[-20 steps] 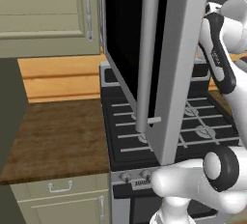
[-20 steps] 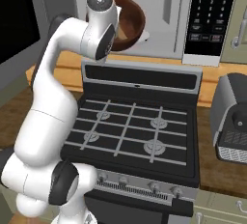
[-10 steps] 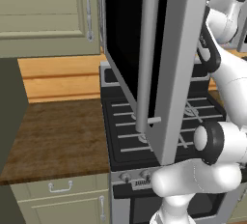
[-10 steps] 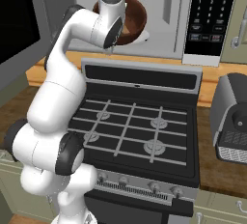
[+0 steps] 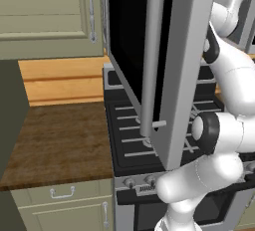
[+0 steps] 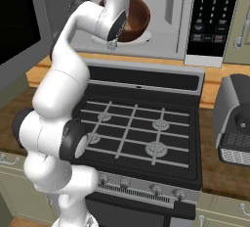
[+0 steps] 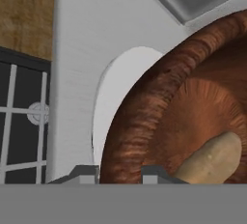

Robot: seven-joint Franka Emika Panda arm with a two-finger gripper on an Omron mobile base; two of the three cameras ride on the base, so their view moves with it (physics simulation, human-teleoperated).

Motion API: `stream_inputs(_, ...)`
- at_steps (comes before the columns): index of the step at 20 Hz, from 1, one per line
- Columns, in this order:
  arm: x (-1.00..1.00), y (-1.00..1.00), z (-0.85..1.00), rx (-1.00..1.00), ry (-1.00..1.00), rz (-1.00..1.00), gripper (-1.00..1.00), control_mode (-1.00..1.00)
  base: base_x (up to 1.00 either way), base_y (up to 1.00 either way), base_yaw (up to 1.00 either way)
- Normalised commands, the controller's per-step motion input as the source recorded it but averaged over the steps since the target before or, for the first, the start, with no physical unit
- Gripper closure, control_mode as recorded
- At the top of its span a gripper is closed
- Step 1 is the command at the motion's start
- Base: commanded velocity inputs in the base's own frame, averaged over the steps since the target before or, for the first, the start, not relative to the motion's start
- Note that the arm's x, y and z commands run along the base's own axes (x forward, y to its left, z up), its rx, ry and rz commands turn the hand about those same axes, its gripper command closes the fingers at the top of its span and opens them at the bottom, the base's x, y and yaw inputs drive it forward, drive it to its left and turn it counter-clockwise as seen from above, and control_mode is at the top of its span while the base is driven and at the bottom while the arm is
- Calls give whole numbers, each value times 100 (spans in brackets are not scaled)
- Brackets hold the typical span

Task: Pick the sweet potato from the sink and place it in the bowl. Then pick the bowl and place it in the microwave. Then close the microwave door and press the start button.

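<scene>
The gripper (image 7: 117, 174) is closed on the near rim of the bowl (image 7: 159, 121), inside the microwave (image 6: 161, 30). The sweet potato (image 7: 210, 160) lies in the bowl.

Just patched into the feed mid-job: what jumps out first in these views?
The reddish-brown bowl sits inside the open microwave above the stove, with the sweet potato lying in it. The white arm reaches up to it, and the pincer is at the bowl's rim; whether it grips cannot be told. In the left base view the microwave door swings wide open, its long bar handle hanging over the burners.
</scene>
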Motion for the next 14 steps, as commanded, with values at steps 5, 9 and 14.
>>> stream_inputs(5, 5, 29, -32, -3, 0, 8, -100, -100, 0, 0, 0)
stream_inputs(9, -10, 10, -17, 0, -11, 4, -100, -100, 0, 0, 0)
stream_inputs(14, -59, 0, 9, 0, -22, 0, -100, -100, 0, 0, 0)
